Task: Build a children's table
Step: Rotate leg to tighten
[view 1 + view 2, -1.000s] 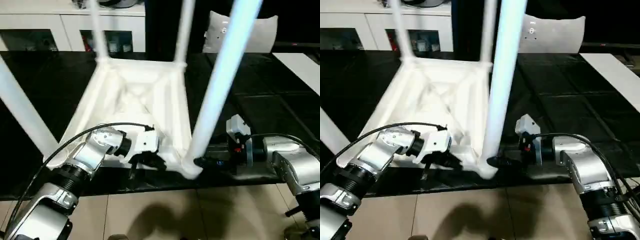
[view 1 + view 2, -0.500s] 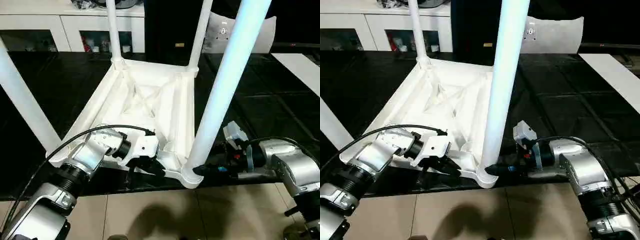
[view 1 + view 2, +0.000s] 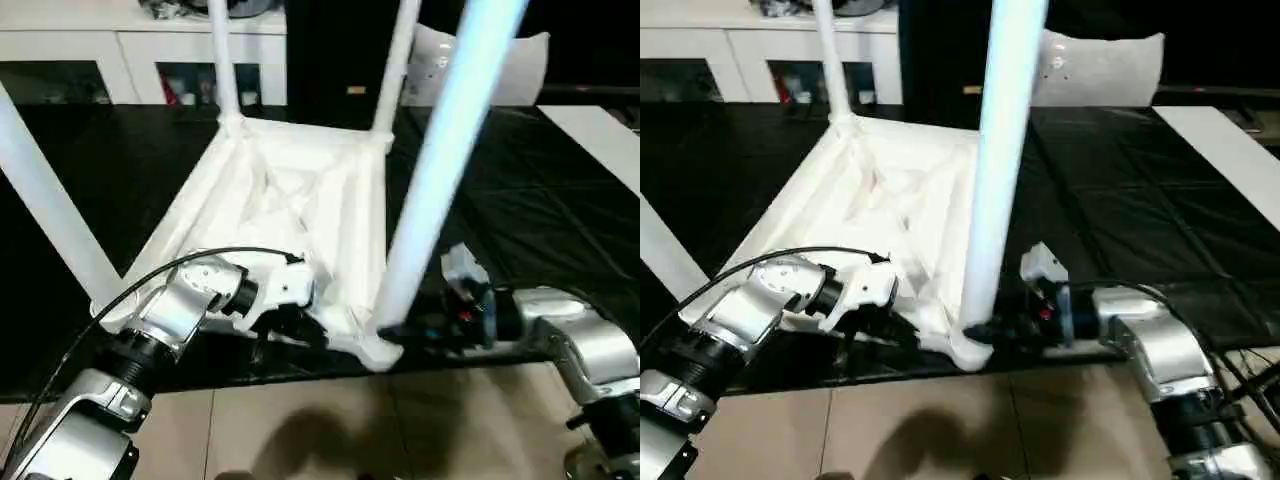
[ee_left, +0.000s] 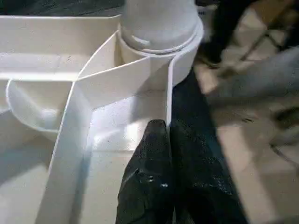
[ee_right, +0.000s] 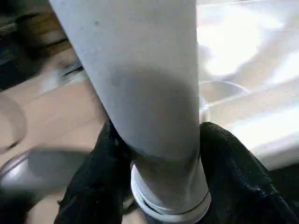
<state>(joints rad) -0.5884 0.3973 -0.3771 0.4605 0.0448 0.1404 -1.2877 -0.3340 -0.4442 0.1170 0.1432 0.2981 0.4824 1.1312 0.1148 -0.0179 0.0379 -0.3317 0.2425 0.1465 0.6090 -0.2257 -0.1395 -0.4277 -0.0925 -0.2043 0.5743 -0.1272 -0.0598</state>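
Note:
The children's table lies upside down on the black work table, its ribbed tabletop (image 3: 290, 200) facing up. Its legs stand in the corner sockets: two far ones (image 3: 222, 60) (image 3: 395, 60), a near left one (image 3: 45, 200) and a near right leg (image 3: 440, 150). My left gripper (image 3: 300, 328) is at the tabletop's near edge, shut on the thin rim wall (image 4: 168, 93) beside the near right socket. My right gripper (image 3: 395, 330) reaches in from the right, and its fingers (image 5: 100, 177) press both sides of the near right leg (image 5: 149, 93) just above the socket.
The black work table (image 3: 540, 200) spreads to the right and back. A white cabinet (image 3: 100, 50) with glass doors stands behind, a white panel (image 3: 520, 70) leans at the back right, and a white board (image 3: 600, 130) lies at the far right. Tiled floor (image 3: 330, 430) lies below the near edge.
My right gripper's fingers have drawn in around the base of the near right leg. The left gripper has kept its hold. The camera view has shifted slightly.

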